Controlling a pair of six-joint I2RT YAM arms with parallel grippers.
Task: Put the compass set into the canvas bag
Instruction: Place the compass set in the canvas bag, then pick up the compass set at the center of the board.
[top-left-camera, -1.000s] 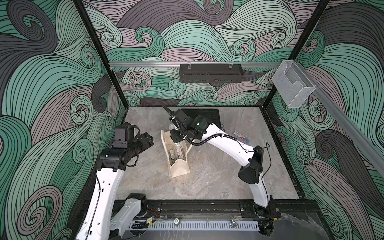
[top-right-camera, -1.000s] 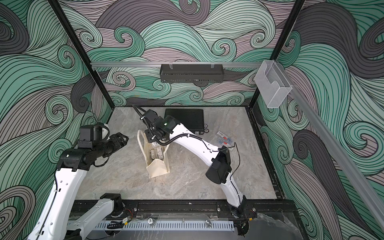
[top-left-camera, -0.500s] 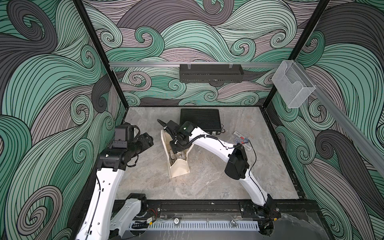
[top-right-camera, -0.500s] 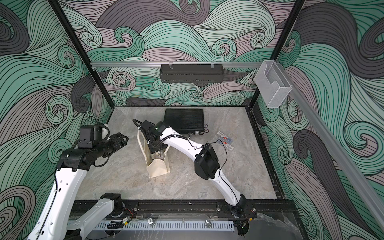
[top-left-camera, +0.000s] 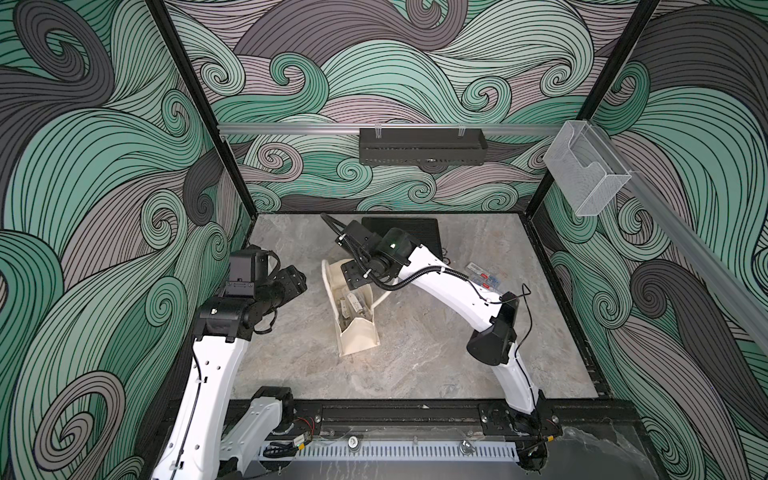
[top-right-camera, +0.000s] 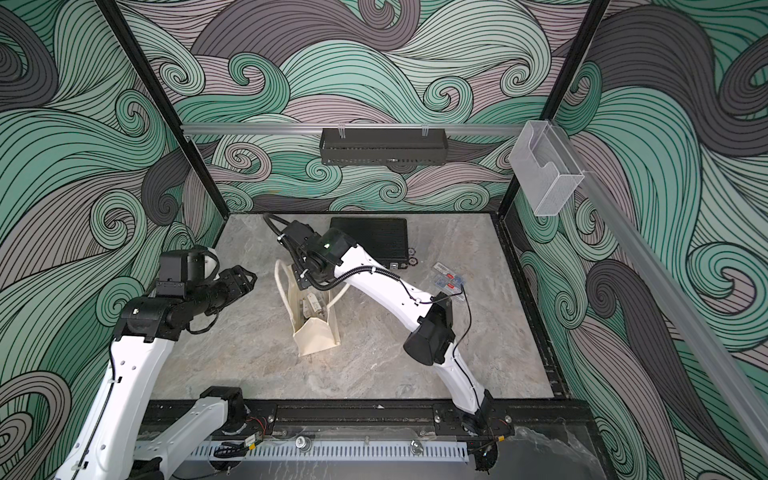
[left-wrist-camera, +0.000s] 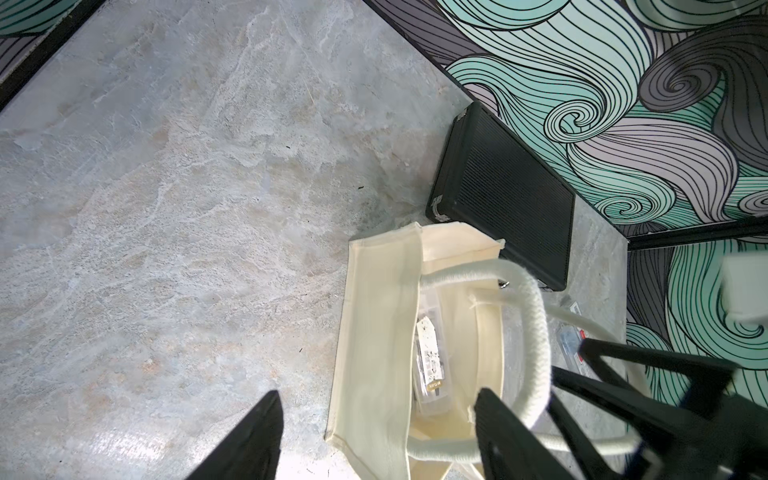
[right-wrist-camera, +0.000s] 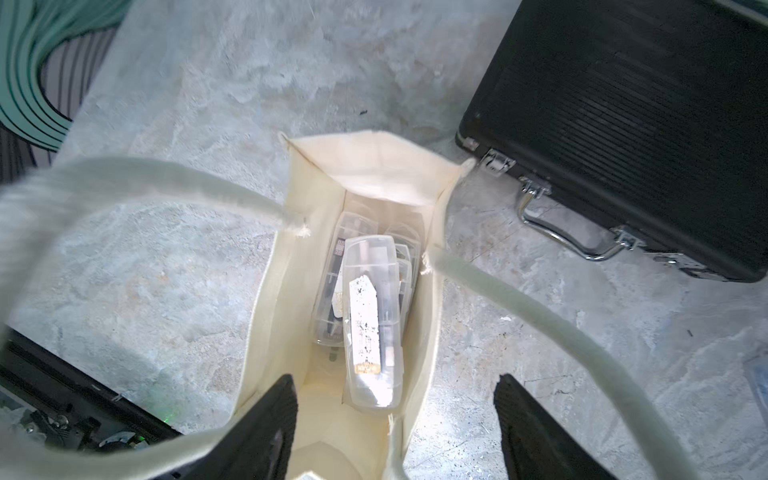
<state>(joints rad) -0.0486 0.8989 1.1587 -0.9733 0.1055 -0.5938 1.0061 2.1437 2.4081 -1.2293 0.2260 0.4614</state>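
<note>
The cream canvas bag (top-left-camera: 359, 336) (top-right-camera: 318, 338) stands upright in the middle of the table, mouth up and handles splayed. Inside it lies the compass set (right-wrist-camera: 372, 316) (left-wrist-camera: 430, 361), a clear plastic case with a white label, on top of other clear cases. My right gripper (right-wrist-camera: 395, 380) (top-left-camera: 355, 276) hovers over the bag's mouth. It is open, with nothing between its fingers. My left gripper (left-wrist-camera: 376, 395) (top-left-camera: 297, 282) hangs open just left of the bag, above its near wall and one handle, holding nothing.
A black ribbed briefcase (top-left-camera: 415, 237) (right-wrist-camera: 623, 124) with metal latches lies behind the bag by the back wall. Small clear cases with red labels (top-left-camera: 484, 278) lie on the table to the right. A black shelf (top-left-camera: 422, 145) and a clear holder (top-left-camera: 586, 174) hang on the walls.
The right arm reached lower over the bag's mouth, then drew back, and its jaws have spread apart. The left arm has stayed still.
</note>
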